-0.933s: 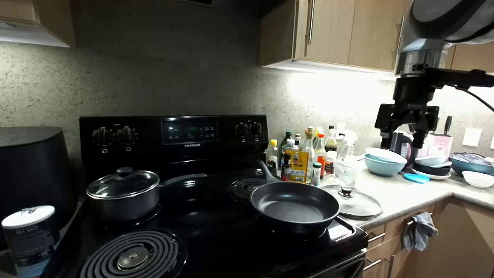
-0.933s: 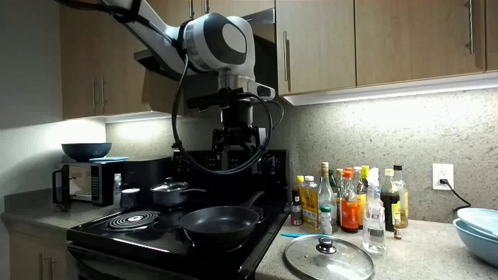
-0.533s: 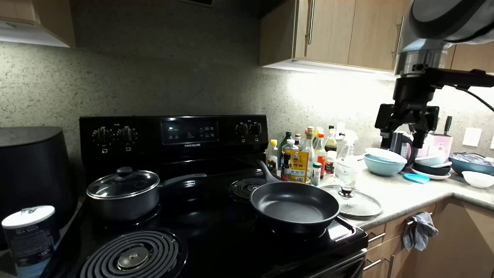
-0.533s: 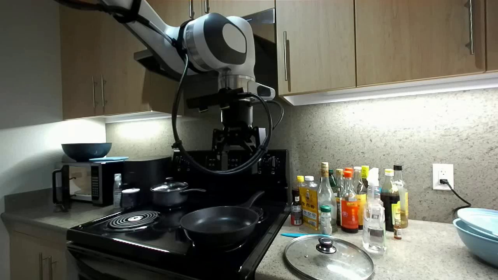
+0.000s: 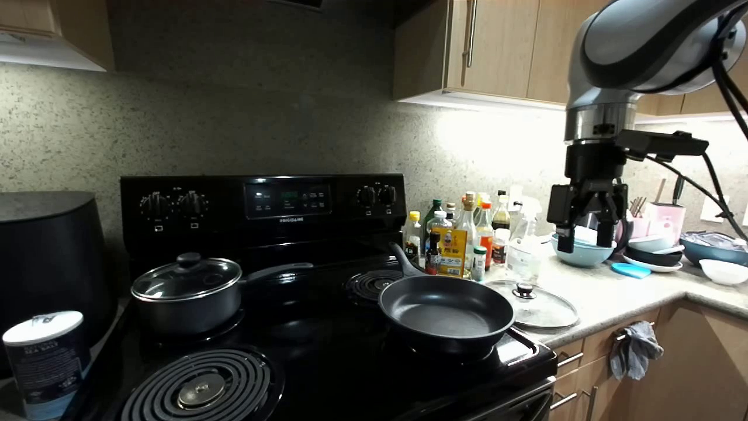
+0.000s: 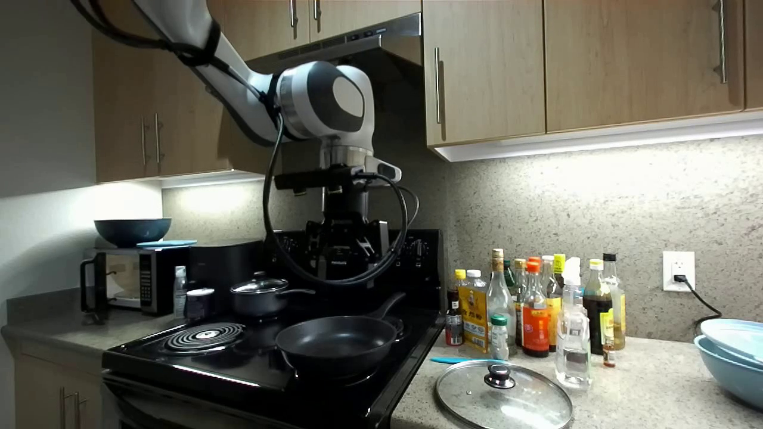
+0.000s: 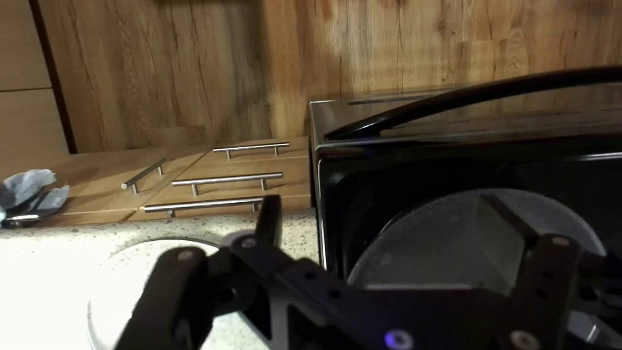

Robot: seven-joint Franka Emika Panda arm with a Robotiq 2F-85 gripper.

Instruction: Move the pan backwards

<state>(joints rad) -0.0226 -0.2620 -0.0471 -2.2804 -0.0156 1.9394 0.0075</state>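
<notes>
Sitting open on stove point(image 5: 327, 356): black pan point(image 5: 447, 313)

Stove point(image 5: 327, 374): rear control panel point(image 5: 263, 228) reads FRIGIDAIRE; digits on its display point(image 5: 288, 200) too small to read. Canister point(image 5: 48, 365) just left of the stove reads SEA SALT, rest of its print illegible. Yellow carton point(image 5: 453, 251) and bottles point(image 6: 535, 325) right of the stove carry printed labels, can't make out the words.

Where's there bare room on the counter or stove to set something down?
Bare countertop lies between the glass lid and the blue bowls; stovetop shows bare between the pan and the uncovered front coil burner. It's crowded near the backsplash, where bottles stand packed together.
</notes>
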